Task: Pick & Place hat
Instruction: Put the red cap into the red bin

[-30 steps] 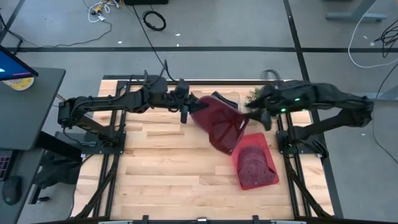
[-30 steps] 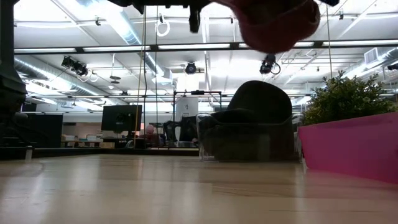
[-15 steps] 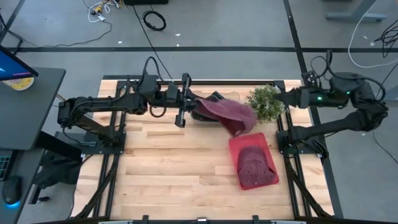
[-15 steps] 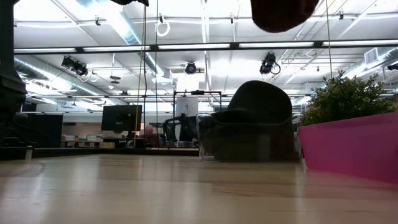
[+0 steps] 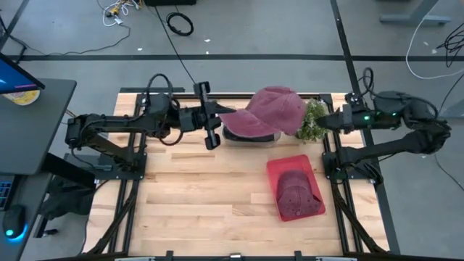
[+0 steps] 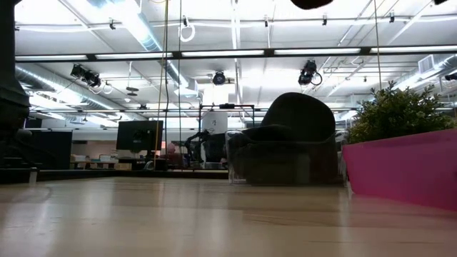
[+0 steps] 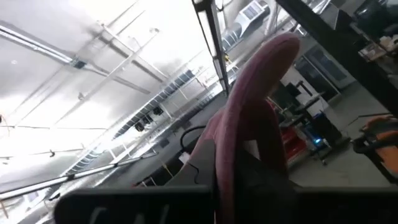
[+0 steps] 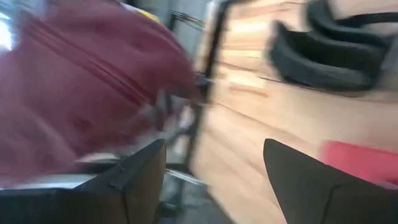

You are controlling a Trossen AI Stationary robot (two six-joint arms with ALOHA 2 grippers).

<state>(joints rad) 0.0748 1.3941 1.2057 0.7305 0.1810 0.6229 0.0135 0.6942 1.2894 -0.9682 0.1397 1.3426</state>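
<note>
Wooden worktop (image 5: 196,196) carries a clear bin (image 5: 250,135) at its rear. Left claw (image 5: 215,119), clamped on the maroon cap (image 5: 270,112), holds it aloft over the bin. Right claw (image 5: 324,122), fingers apart, waits beside the plant (image 5: 312,119). Judged step: carry; next, lower and release.

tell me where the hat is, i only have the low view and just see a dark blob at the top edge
Observer: The high view shows the left gripper holding the maroon hat by its brim, in the air over the back of the table.
Operator: is the right arm on it too
Observer: No. The right gripper is open, apart from the hat, beside the plant.
Operator: what's in the pink tray
Observer: A second hat lies in the tray.
</note>
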